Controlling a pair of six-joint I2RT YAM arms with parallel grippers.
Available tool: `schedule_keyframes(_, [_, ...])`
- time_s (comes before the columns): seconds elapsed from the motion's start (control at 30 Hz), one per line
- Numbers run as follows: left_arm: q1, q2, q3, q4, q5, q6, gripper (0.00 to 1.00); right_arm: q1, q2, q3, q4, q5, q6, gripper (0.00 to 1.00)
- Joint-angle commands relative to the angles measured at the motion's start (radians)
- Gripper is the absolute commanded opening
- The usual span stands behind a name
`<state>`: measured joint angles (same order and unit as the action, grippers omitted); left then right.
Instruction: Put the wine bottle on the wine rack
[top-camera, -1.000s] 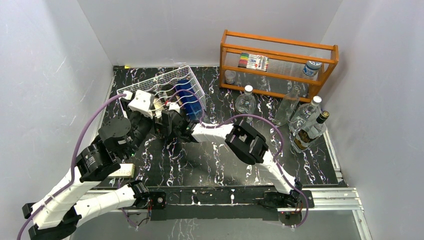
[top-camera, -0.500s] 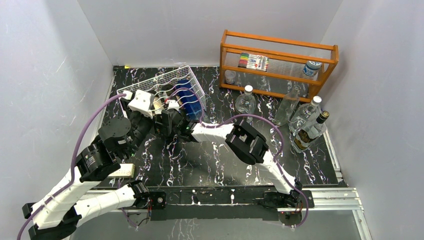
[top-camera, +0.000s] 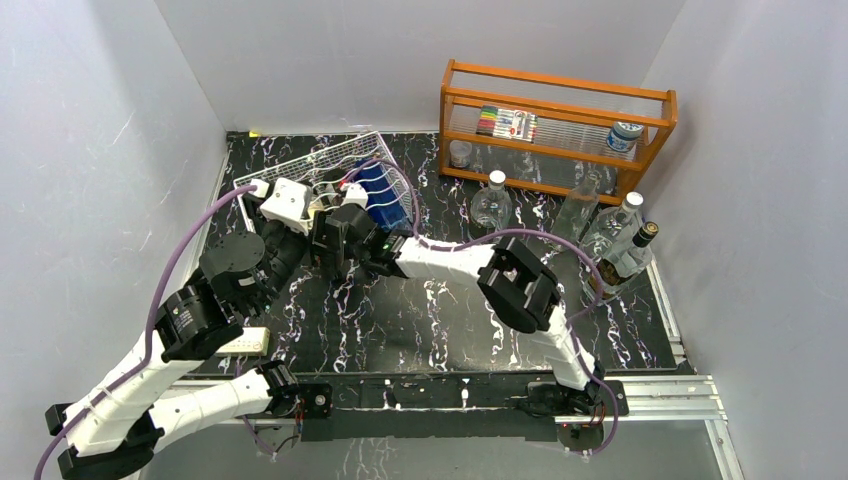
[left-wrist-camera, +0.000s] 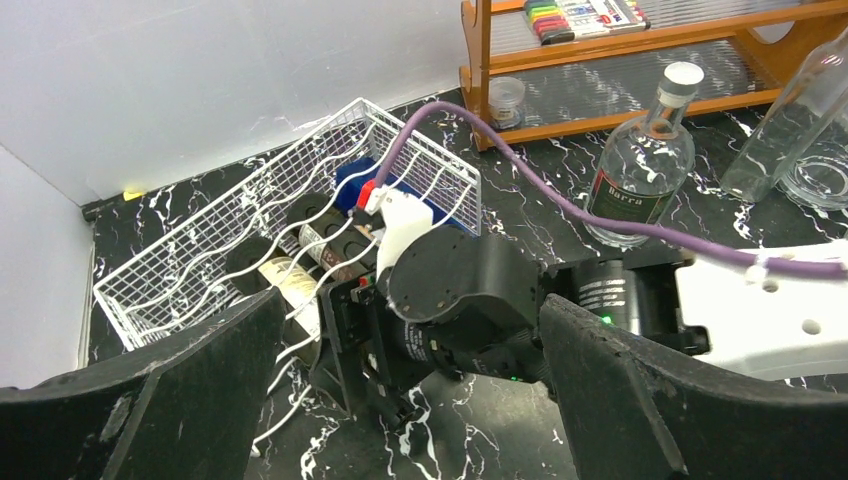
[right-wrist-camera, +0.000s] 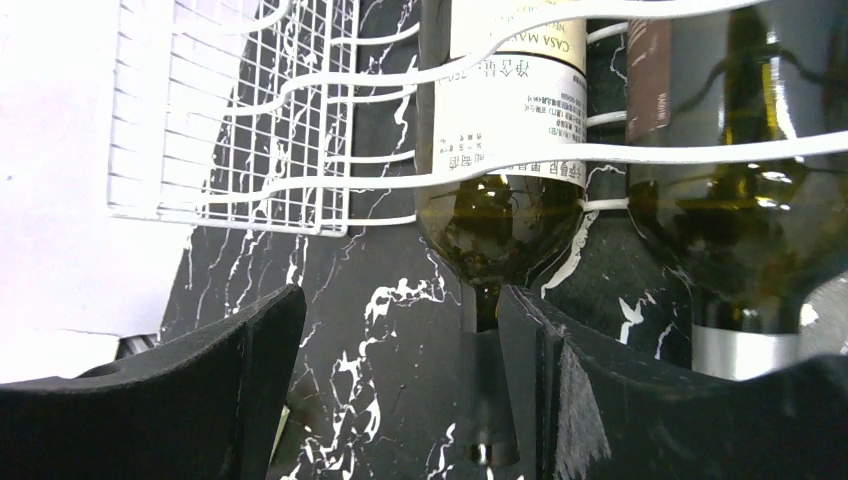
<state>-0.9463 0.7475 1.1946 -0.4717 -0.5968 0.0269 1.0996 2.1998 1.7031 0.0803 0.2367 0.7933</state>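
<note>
The white wire wine rack (top-camera: 300, 165) (left-wrist-camera: 200, 250) (right-wrist-camera: 230, 100) stands at the back left. A wine bottle (right-wrist-camera: 510, 110) (left-wrist-camera: 285, 280) with a pale label lies in one cradle. A darker green bottle (right-wrist-camera: 740, 200) lies beside it. My right gripper (right-wrist-camera: 400, 300) (top-camera: 325, 225) is open at the rack's near side. The pale-label bottle's neck (right-wrist-camera: 485, 400) runs between its fingers, close to the right finger, with a gap on the left. My left gripper (left-wrist-camera: 410, 305) is wide open just behind the right wrist and holds nothing.
A blue box (top-camera: 380, 190) sits in the rack's right end. The orange wooden shelf (top-camera: 555, 115) stands at the back right. Clear bottles (top-camera: 491, 205) (top-camera: 610, 230) and a dark-capped one (top-camera: 625, 262) stand in front of it. A purple cable (left-wrist-camera: 560, 190) crosses the left wrist view.
My right gripper has gone from shut on the bottle's neck to open, leaving the bottle lying in the rack. The right elbow has shifted slightly right. The left arm has barely moved.
</note>
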Motion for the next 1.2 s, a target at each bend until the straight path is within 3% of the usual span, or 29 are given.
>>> schedule_keyframes(0.0, [-0.002,-0.005,0.046,0.018,-0.024,0.017,0.98,-0.006,-0.115,-0.049,0.007,0.051,0.023,0.81])
schedule_keyframes(0.4, [-0.002,-0.055,0.123,-0.010,0.016,0.001,0.98,-0.030,-0.525,-0.412,-0.036,0.160,-0.085,0.77])
schedule_keyframes(0.6, [-0.003,-0.125,0.038,0.048,0.034,0.001,0.98,-0.094,-0.745,-0.562,-0.229,0.289,-0.136,0.78])
schedule_keyframes(0.8, [-0.003,-0.177,-0.090,0.112,0.073,-0.029,0.98,-0.190,-0.971,-0.570,-0.433,0.431,-0.222,0.80])
schedule_keyframes(0.97, [-0.002,-0.176,-0.158,0.137,0.131,-0.103,0.98,-0.240,-1.112,-0.560,-0.464,0.537,-0.291,0.80])
schedule_keyframes(1.17, [-0.002,-0.163,-0.227,0.142,0.146,-0.189,0.98,-0.335,-1.146,-0.512,-0.531,0.588,-0.381,0.81])
